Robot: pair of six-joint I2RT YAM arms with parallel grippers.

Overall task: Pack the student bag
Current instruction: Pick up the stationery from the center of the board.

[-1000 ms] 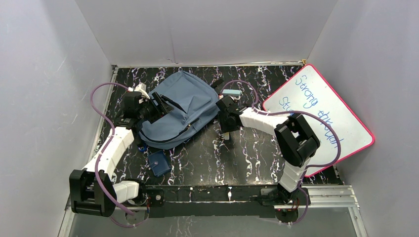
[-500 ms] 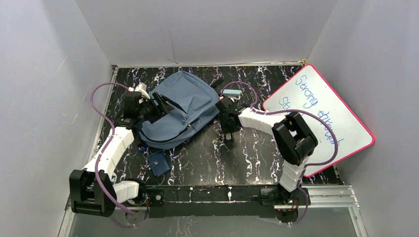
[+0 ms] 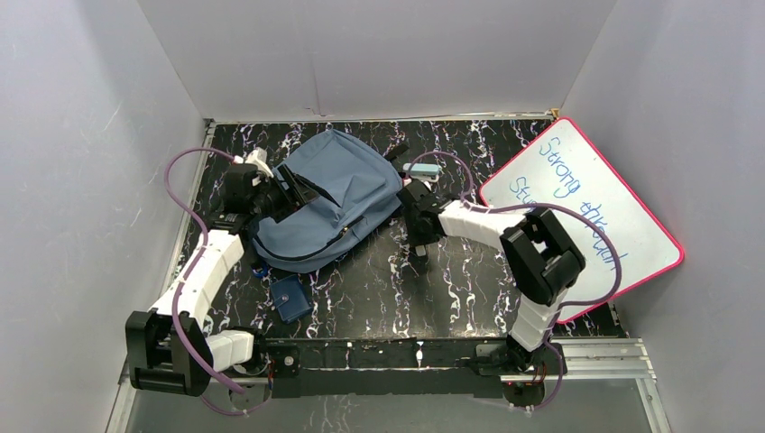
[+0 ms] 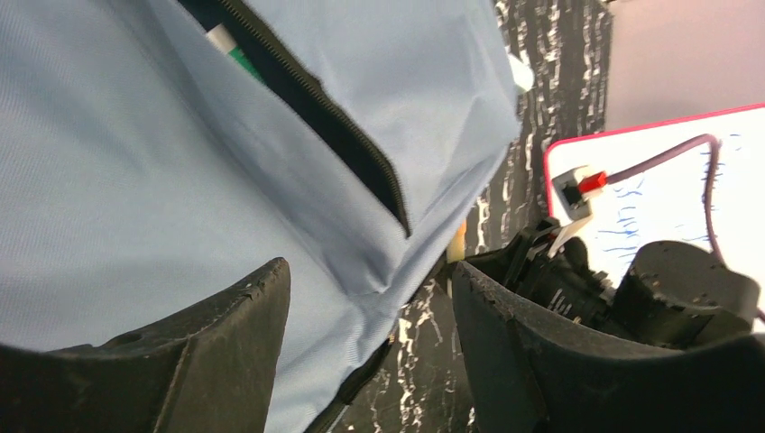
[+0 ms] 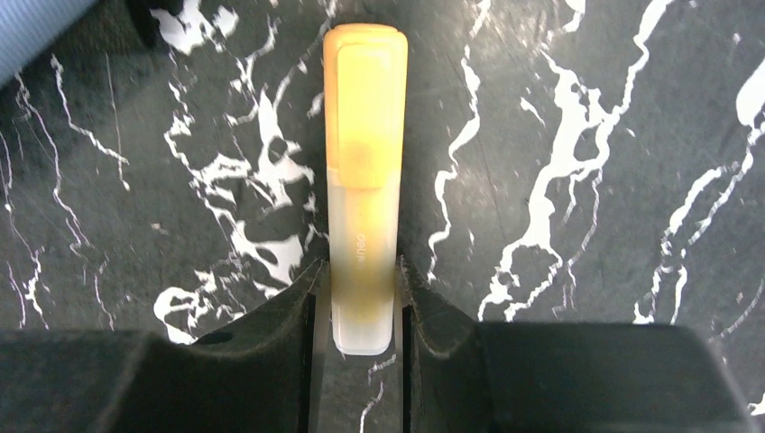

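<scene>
Student bag point(image 3: 329, 194): upper left of counter point(image 3: 379, 280), unzipped, one marker point(image 4: 230, 50) inside. Left pincer point(image 4: 370, 269): wide at its mouth. Right pincer point(image 5: 361, 280): nipping orange highlighter point(image 5: 364, 135), centre, unpacked. Dark-blue pouch point(image 3: 290, 299), lower left, likewise outstanding.

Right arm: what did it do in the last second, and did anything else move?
The right gripper closed its jaws around the translucent orange highlighter pen lying on the black marbled table and now seems to pinch it; it is not lifted. The left gripper edged slightly farther out, jaws open at the slate-blue fabric backpack. Backpack, small dark-blue pouch and pink-framed whiteboard stayed put.
</scene>
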